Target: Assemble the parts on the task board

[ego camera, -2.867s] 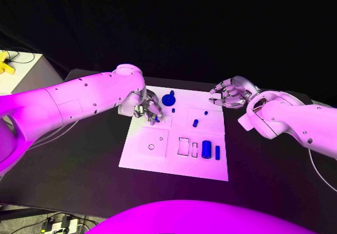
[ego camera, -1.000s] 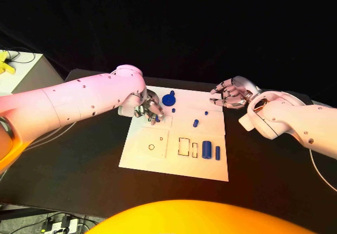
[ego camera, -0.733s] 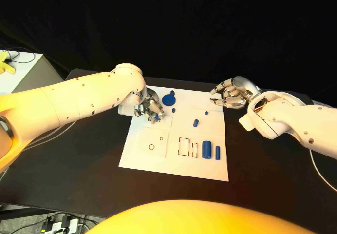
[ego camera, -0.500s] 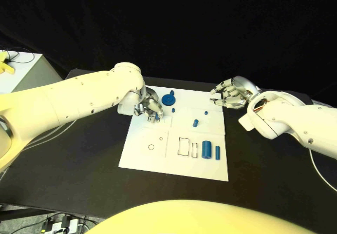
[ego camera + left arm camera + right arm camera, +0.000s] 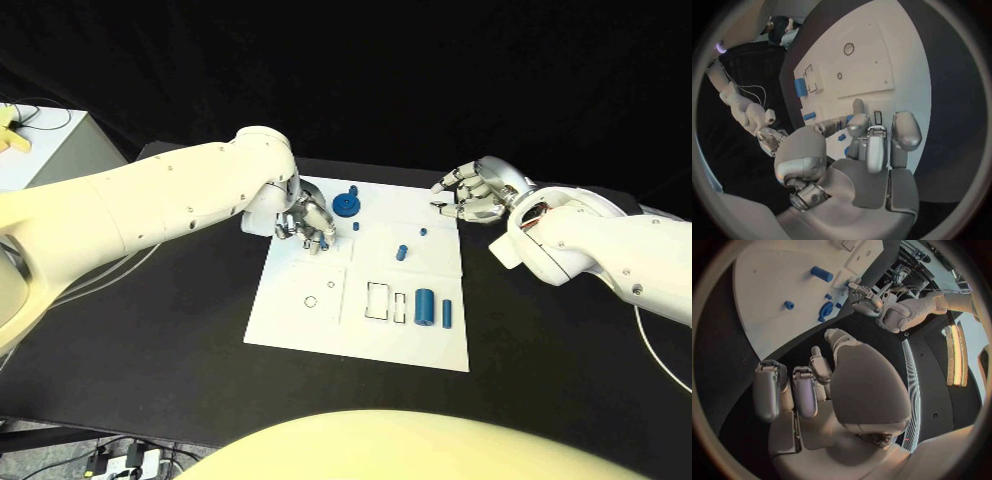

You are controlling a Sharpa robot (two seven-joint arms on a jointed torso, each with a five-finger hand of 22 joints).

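The left hand (image 5: 306,222) hangs over the far left part of the flat white rectangular task board (image 5: 303,325), which lies on the black worktop (image 5: 144,330). Its fingers are curled downward and bunched close together; whether they pinch anything cannot be told from the head view or the left wrist view. Just beside this hand, toward the board's far edge, stands a blue round disc-shaped part with a small knob (image 5: 346,205). A small blue peg (image 5: 356,227) sits close to the fingertips on the inner side.

The right hand (image 5: 472,192) is held off the far right corner of the board, above the worktop, fingers loosely curled and apart, holding nothing. Between the two hands, nearer the right one, lie a tiny blue stud (image 5: 423,231) and a short blue pin (image 5: 401,253).

Toward the robot from both hands, a thick blue cylinder (image 5: 424,306) lies beside a thin blue bar (image 5: 447,313), next to rectangular recesses outlined in black (image 5: 378,300). Two round holes (image 5: 312,300) mark the board's near left panel.
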